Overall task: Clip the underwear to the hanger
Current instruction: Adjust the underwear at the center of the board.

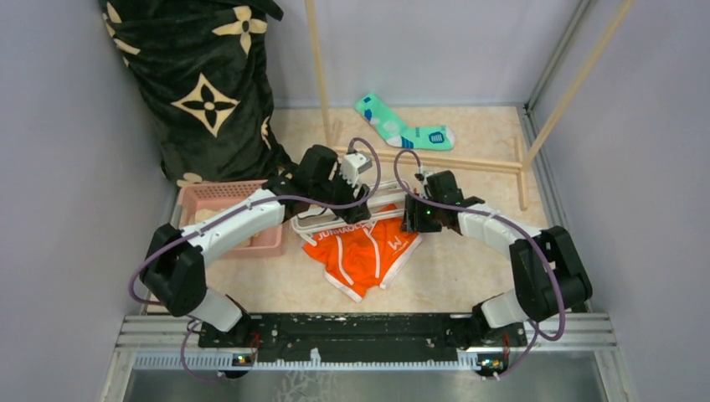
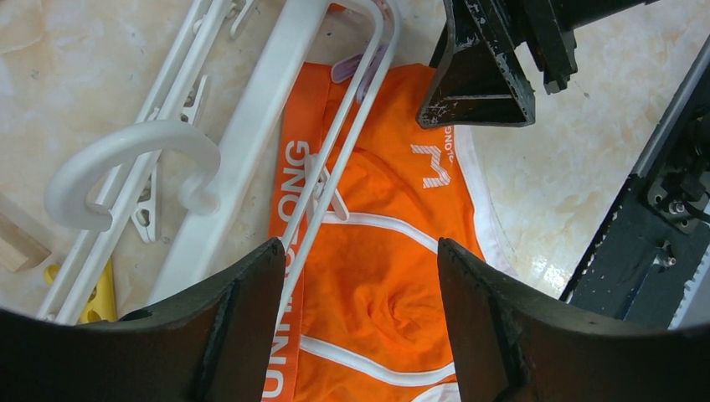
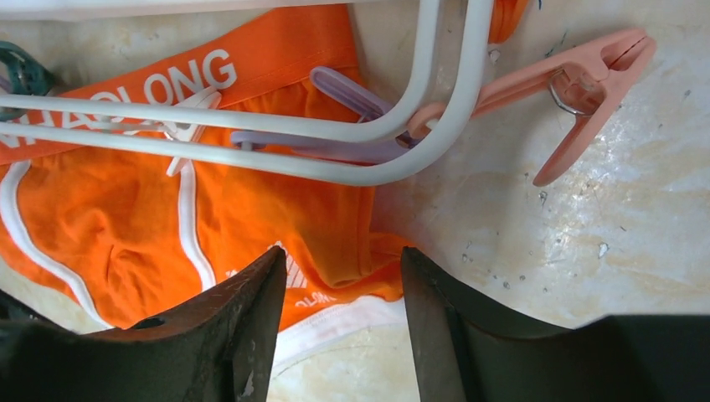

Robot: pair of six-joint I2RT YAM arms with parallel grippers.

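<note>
1. The left gripper (image 2: 358, 247) hovers with jaws wide and empty above the waistband.
2. The hanger (image 1: 335, 219) lies flat across the waistband of the underwear (image 1: 364, 255), which is spread on the table (image 1: 469, 268). White letters read "UNH…ONG".
3. The right gripper (image 3: 343, 255) is spread and empty over the hem logo, near a pink peg (image 3: 578, 92).

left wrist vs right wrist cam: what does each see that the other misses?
Left wrist only: the hook of the hanger, a yellow clothespin, and the right gripper seen from outside. Right wrist only: a salmon-pink clothespin lying beside the fabric, at the frame's rounded corner. Both: the orange underwear lying under the hanger's thin white bars, with the waistband lettering partly readable.
</note>
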